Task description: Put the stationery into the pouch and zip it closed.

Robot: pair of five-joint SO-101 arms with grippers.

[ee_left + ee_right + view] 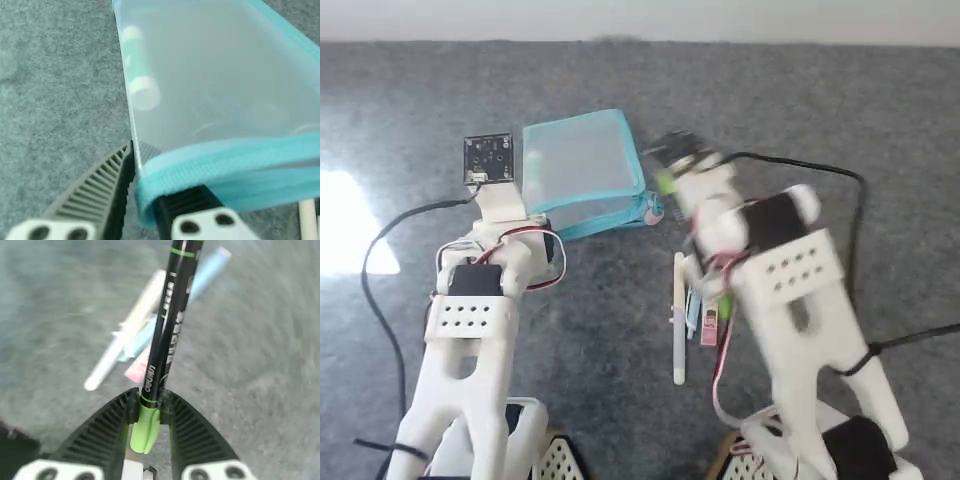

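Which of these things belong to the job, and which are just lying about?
Job: pouch, held by the left gripper; black pen in the right gripper; white pen, blue pen and pink piece on the mat; green-white stick inside the pouch.
Lying about: cables; mat.

The pouch point(215, 75) is frosted translucent plastic edged with woven turquoise cloth. My right fingers point(110, 425) (ribbed matt black plastic) pinch a smooth black plastic pen point(167, 335). The table point(820, 110) looks like rough grey felt.
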